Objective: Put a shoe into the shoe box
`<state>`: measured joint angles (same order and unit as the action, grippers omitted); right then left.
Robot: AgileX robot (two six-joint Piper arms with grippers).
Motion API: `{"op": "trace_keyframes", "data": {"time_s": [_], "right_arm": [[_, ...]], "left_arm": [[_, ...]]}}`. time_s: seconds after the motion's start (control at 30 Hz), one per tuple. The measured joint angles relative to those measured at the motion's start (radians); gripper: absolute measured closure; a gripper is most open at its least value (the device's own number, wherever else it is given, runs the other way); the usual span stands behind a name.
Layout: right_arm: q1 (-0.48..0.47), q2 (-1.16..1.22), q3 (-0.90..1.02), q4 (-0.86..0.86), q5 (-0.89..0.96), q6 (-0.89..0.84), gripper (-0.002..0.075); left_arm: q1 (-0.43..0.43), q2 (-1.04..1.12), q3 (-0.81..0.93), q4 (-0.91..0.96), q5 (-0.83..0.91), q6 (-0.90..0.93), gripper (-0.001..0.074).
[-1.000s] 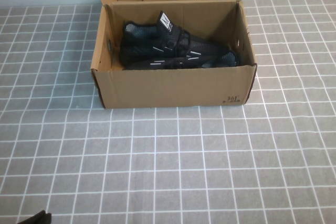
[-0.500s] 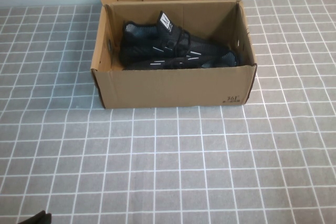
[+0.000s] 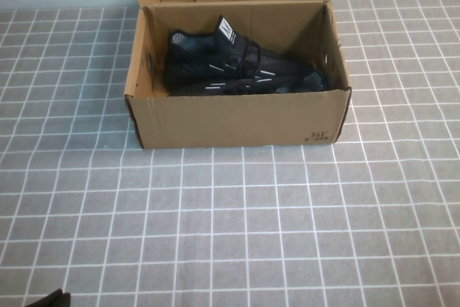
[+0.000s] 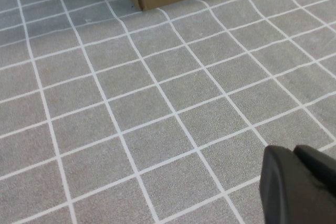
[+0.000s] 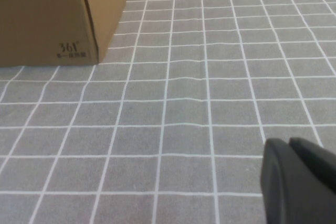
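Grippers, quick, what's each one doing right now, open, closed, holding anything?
Left gripper: shut, holding nothing, low over the grid cloth near the robot, short of the shoe box.
Right gripper: shut, holding nothing, also near the robot, clear of the box.

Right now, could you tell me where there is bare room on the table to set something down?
The whole near stretch of table in front of the shoe box is bare, as are the strips to its left and right. Inside the box it is crowded: black shoes fill most of the floor. The left gripper and right gripper sit low at the near edge.
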<state>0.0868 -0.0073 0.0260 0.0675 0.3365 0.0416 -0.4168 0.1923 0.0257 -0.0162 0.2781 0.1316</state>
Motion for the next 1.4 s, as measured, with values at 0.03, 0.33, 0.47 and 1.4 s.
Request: {"op": "trace_keyframes", "data": {"time_s": [0.03, 0.33, 0.47, 1.4], "right_arm": [[0.000, 0.000, 0.000, 0.000, 0.000, 0.000, 0.0743], [0.000, 0.000, 0.000, 0.000, 0.000, 0.000, 0.0742], [0.000, 0.000, 0.000, 0.000, 0.000, 0.000, 0.0742], [0.000, -0.002, 0.000, 0.000, 0.005, 0.000, 0.0742]], "left_arm": [[0.000, 0.000, 0.000, 0.000, 0.000, 0.000, 0.0736], [0.000, 0.000, 0.000, 0.000, 0.000, 0.000, 0.0736], [0.000, 0.000, 0.000, 0.000, 0.000, 0.000, 0.0736], [0.337, -0.201, 0.000, -0.007, -0.084, -0.118, 0.0736]]}}
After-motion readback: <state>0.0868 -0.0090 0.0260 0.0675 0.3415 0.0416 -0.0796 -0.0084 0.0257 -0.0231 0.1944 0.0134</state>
